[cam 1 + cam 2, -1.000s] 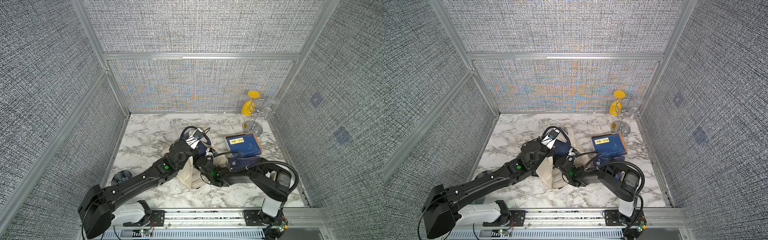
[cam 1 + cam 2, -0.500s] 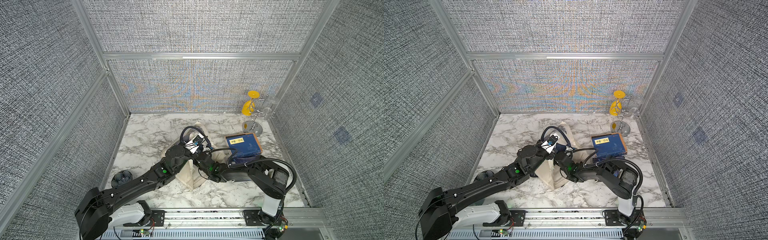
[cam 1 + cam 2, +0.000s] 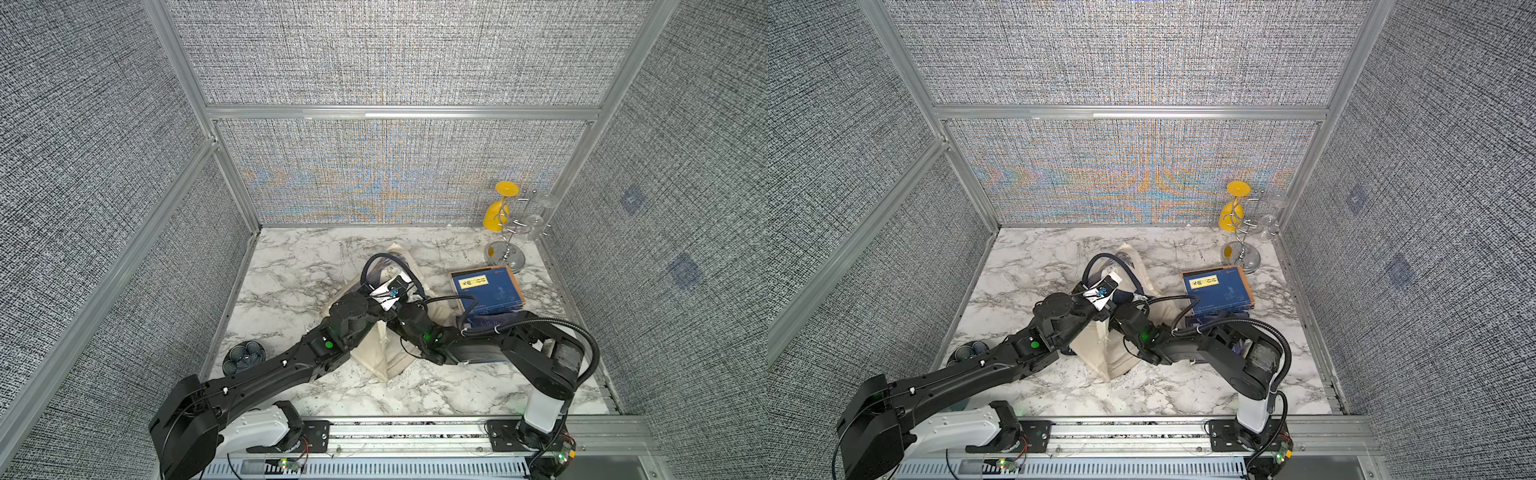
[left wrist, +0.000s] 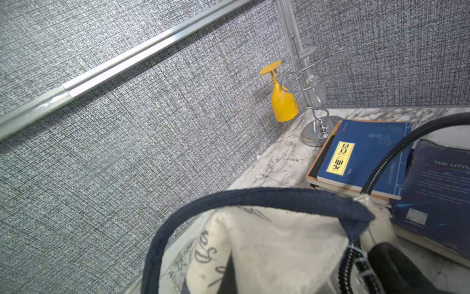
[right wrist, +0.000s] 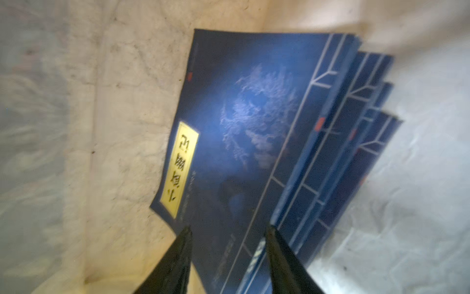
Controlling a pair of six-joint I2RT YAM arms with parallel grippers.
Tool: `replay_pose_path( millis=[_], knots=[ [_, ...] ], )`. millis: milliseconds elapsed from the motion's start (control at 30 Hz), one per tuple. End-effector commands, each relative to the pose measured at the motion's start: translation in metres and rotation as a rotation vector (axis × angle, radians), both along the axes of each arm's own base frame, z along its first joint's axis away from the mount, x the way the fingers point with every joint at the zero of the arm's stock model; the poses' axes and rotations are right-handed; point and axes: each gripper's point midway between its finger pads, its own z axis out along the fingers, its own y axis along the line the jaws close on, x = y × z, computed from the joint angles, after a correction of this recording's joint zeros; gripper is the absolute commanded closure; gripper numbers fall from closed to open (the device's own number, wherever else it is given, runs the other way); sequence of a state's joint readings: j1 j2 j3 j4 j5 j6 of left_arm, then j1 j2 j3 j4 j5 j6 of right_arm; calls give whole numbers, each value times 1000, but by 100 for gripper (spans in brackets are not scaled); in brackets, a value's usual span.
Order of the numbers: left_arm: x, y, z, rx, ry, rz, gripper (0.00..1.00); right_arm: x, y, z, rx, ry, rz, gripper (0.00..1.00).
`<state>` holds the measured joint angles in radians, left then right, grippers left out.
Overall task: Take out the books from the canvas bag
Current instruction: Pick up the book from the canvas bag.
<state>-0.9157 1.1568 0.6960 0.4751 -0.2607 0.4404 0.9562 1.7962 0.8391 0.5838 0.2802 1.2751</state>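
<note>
The cream canvas bag [image 3: 382, 357] [image 3: 1100, 353] lies mid-table, its navy handle [image 4: 229, 201] looping up. My left gripper [image 3: 395, 286] is at the bag's mouth, shut on the cloth and holding it up; its fingers are hidden in the left wrist view. My right gripper [image 5: 229, 229] is inside the bag and hidden in both top views. It is open, its fingertips [image 5: 187, 234] just over the near edge of several fanned navy books [image 5: 241, 127], the top one with a yellow label. More books [image 3: 488, 289] [image 3: 1219, 286] [image 4: 361, 157] are stacked on the marble to the right.
A dark book [image 4: 442, 193] lies beside the stack, under the right arm's cable. A wire glass rack [image 3: 509, 257] with an upturned yellow glass [image 3: 496, 218] stands in the back right corner. A dark round object [image 3: 244, 357] sits by the left wall.
The right arm has barely moved and its jaws stand narrower than a second ago. The left gripper has shifted slightly with the bag's rim, still shut.
</note>
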Motion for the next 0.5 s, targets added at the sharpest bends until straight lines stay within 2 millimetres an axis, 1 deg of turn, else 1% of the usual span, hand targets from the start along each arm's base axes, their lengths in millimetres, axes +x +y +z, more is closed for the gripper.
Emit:
replay_pose_path(
  millis=[0,67,100,167,267,400,467],
  knots=[
    [-6,-2,42,-98,-125,-31,100,-7,0,-3,6,32,15,49],
    [-6,-1,42,-96,-129,-27,100,-13,-5,-12,-15,71,11,47],
    [-6,-1,41,-88,-133,-28,100,-15,-7,-16,-30,82,9,44],
    [-6,-1,41,-85,-144,-27,100,-18,-10,-21,-38,89,11,39],
    [-5,0,42,-75,-164,-20,100,-22,-15,-26,-40,103,4,36],
    [-8,-2,40,-46,-191,-42,100,-29,-25,-33,-95,133,-14,30],
    [-10,-2,44,-59,-203,-49,100,-30,-26,-39,-93,152,-20,29]
  ],
)
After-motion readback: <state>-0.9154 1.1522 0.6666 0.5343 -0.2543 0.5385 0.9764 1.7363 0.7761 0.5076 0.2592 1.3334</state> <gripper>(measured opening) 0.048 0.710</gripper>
